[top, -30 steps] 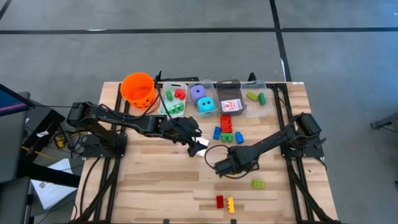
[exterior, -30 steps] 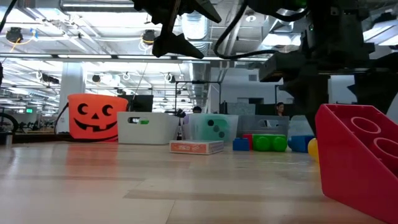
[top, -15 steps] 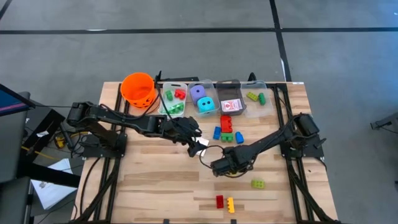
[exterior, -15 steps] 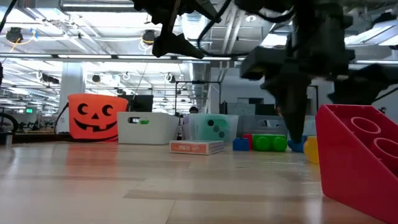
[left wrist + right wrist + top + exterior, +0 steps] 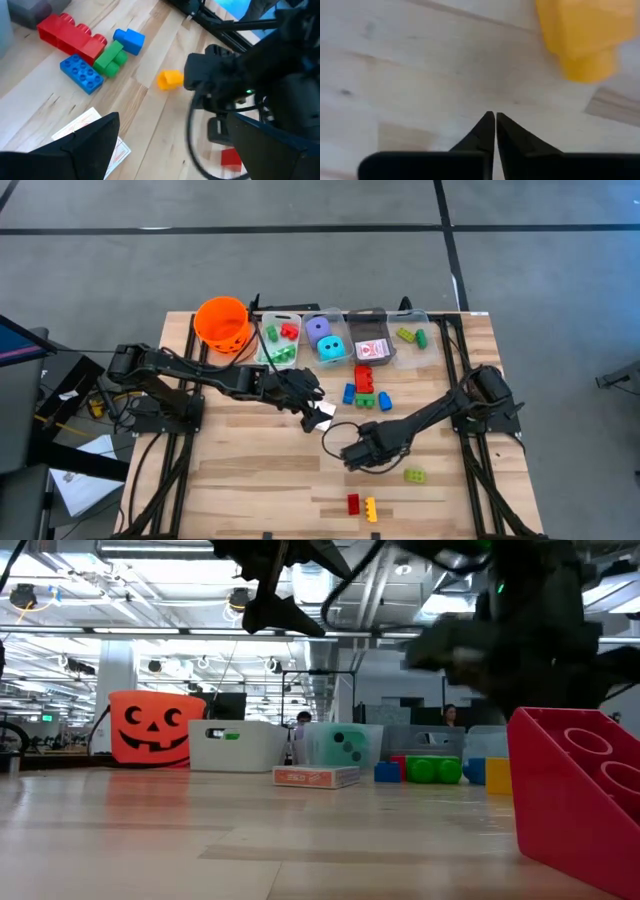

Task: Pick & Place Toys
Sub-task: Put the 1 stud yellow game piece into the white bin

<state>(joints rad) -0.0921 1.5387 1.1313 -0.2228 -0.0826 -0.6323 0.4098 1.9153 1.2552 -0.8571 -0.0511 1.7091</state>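
Pressed together on nothing, the fingertips of the right gripper [image 5: 494,125] taper to a point above bare table [image 5: 260,480], and the yellow brick [image 5: 582,37] sits just beside that point, apart from it. The overhead camera hides this brick beneath the arm, so no bearing can be read there directly. The left wrist camera shows the yellow brick [image 5: 170,79] on the side of the right gripper [image 5: 355,452] that faces the loose cluster of bricks [image 5: 365,392]. From above, that cluster lies between twelve and one o'clock of the gripper, so the brick probably lies toward twelve o'clock, close in. Which way its long axis runs cannot be told.

A grasp would likely call for the shut fingers to part and shift over the brick first.

The left gripper [image 5: 313,410] hovers at ten o'clock of the right one, its fingers [image 5: 82,145] spread and apparently empty, high above a red-and-white card [image 5: 92,127] on the wood. It is farther from the yellow brick than the right arm is. The clear bins [image 5: 345,330] line the table's far edge at twelve o'clock.
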